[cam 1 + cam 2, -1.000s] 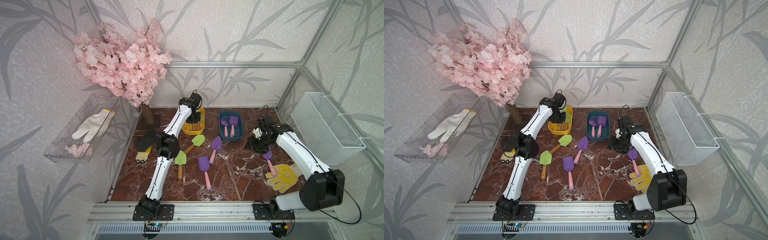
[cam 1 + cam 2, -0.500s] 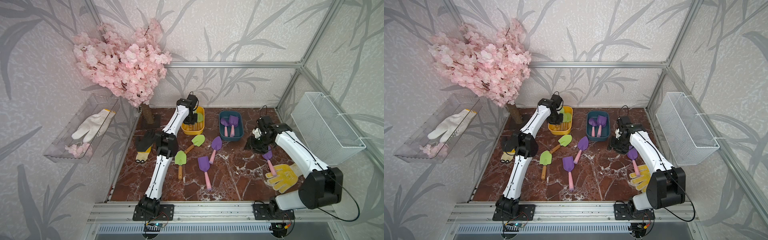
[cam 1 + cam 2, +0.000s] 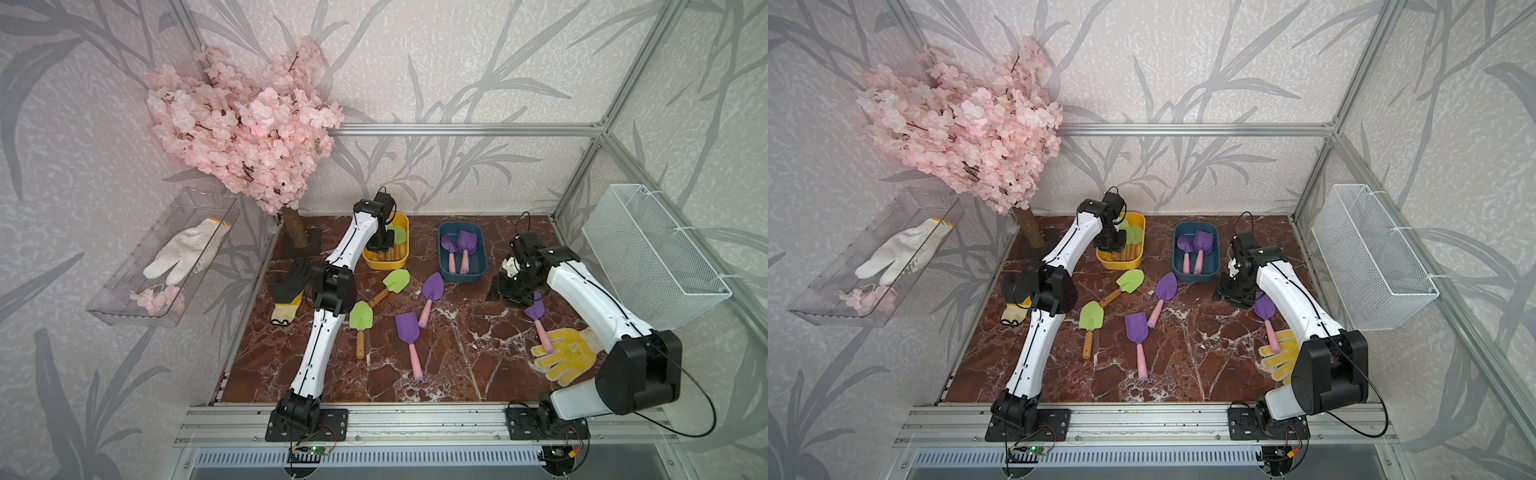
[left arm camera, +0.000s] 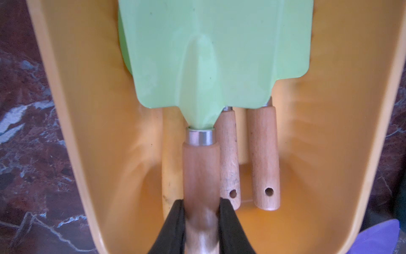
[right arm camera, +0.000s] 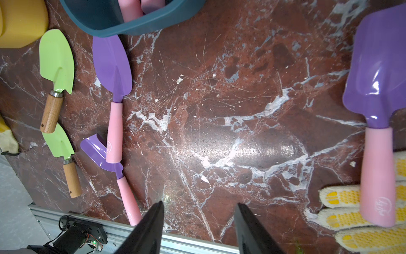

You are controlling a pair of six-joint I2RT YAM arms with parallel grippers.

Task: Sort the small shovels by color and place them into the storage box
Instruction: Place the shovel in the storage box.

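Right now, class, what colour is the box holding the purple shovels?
The box is dark teal-blue; it shows best in a top view.

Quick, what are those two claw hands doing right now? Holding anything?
Left gripper: closed on the tan wooden handle of a light-green-bladed small shovel, over the yellow plastic bin.
Right gripper: open, holding nothing.

Shovels point(image 3: 360, 314) are green or purple; boxes point(image 3: 384, 263), yellow or teal.

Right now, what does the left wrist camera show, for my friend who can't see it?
The left claw is shut on the wooden handle of a green shovel, holding it over the yellow box. Other wooden handles lie in the box underneath.
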